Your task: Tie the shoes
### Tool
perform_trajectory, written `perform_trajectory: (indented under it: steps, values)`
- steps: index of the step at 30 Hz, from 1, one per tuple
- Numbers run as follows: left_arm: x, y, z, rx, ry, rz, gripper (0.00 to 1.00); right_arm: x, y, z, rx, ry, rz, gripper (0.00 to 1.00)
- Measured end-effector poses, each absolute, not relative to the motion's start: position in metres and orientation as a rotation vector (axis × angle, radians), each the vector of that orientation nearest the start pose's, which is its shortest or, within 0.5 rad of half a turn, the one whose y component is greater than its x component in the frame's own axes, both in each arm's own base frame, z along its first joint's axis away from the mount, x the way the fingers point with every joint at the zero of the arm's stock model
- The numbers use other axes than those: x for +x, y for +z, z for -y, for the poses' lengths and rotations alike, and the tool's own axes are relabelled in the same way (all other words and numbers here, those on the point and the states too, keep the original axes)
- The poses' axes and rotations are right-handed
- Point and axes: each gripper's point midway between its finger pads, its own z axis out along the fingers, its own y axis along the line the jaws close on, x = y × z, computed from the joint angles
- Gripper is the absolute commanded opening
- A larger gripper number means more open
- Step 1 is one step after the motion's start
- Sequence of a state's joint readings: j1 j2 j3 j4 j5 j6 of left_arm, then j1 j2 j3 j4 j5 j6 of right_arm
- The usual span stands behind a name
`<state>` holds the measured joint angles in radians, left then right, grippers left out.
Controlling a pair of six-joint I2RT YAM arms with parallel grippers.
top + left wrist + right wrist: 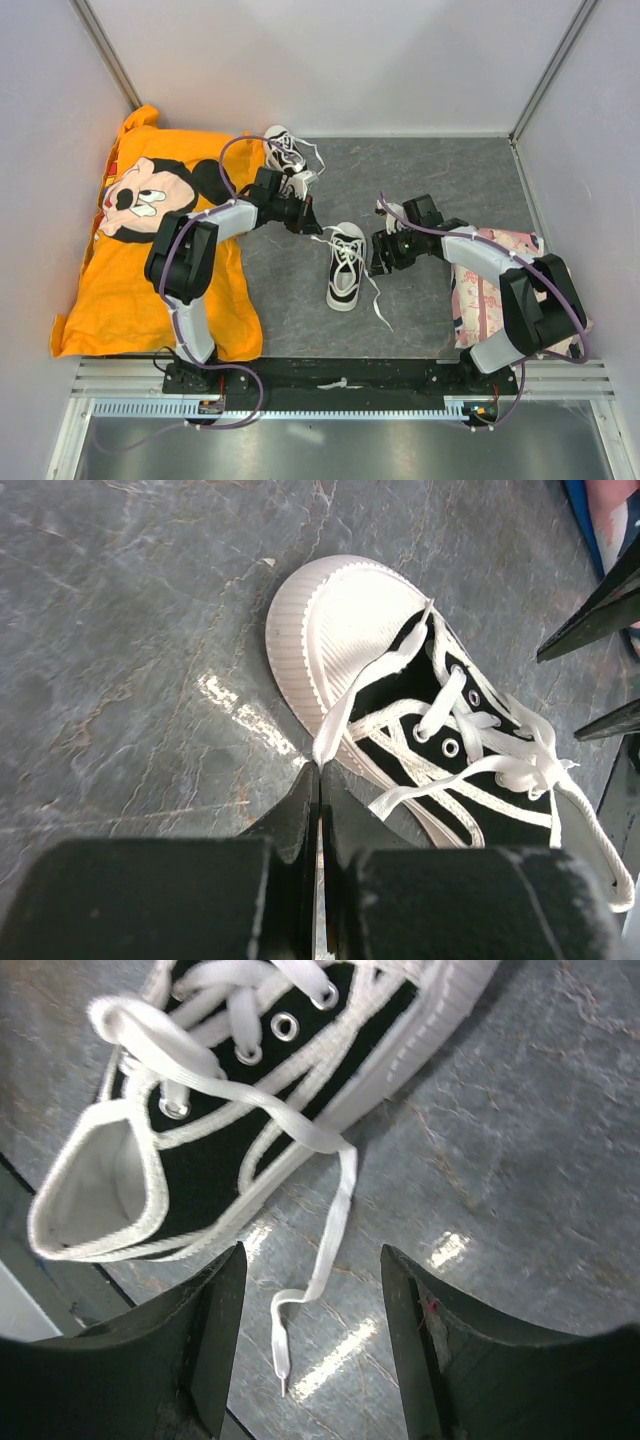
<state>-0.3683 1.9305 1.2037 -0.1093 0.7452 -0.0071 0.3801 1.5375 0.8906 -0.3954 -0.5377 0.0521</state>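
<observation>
White lace (345,705) in left gripper (320,785)

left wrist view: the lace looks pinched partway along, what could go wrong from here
1. The left gripper is shut on the lace partway along; a pull may slip it free.
2. Nothing holds the shoe down, so pulling could drag or tip it.
3. The right gripper is open over the other lace, which lies flat on the table and may be missed.
</observation>
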Motion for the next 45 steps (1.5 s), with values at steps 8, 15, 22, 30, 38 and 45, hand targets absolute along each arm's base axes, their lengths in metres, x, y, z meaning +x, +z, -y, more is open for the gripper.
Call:
perform_trajectory:
  steps: [8, 15, 22, 30, 38, 45]
  values:
    - [0.362, 0.08, 0.267, 0.75, -1.094, -2.221, 0.02, 0.252, 0.047, -0.201, -0.691, 0.676, -2.601, 0.61]
    - [0.347, 0.083, 0.262, 0.72, -1.111, -2.241, 0.01, 0.241, 0.021, -0.202, -0.787, 0.531, -2.671, 0.44]
    - [0.342, 0.096, 0.252, 0.69, -1.099, -2.242, 0.02, 0.254, 0.016, -0.195, -0.843, 0.422, -2.748, 0.0]
    - [0.34, 0.115, 0.209, 0.563, -1.028, -2.251, 0.02, 0.253, 0.03, -0.157, -0.806, 0.319, -2.793, 0.0]
    - [0.343, 0.102, 0.169, 0.441, -0.895, -2.344, 0.01, 0.254, 0.059, -0.136, -0.842, 0.219, -2.721, 0.0]
    - [0.337, 0.093, 0.16, 0.474, -0.842, -2.381, 0.01, 0.264, 0.072, -0.104, -0.857, 0.073, -2.682, 0.0]
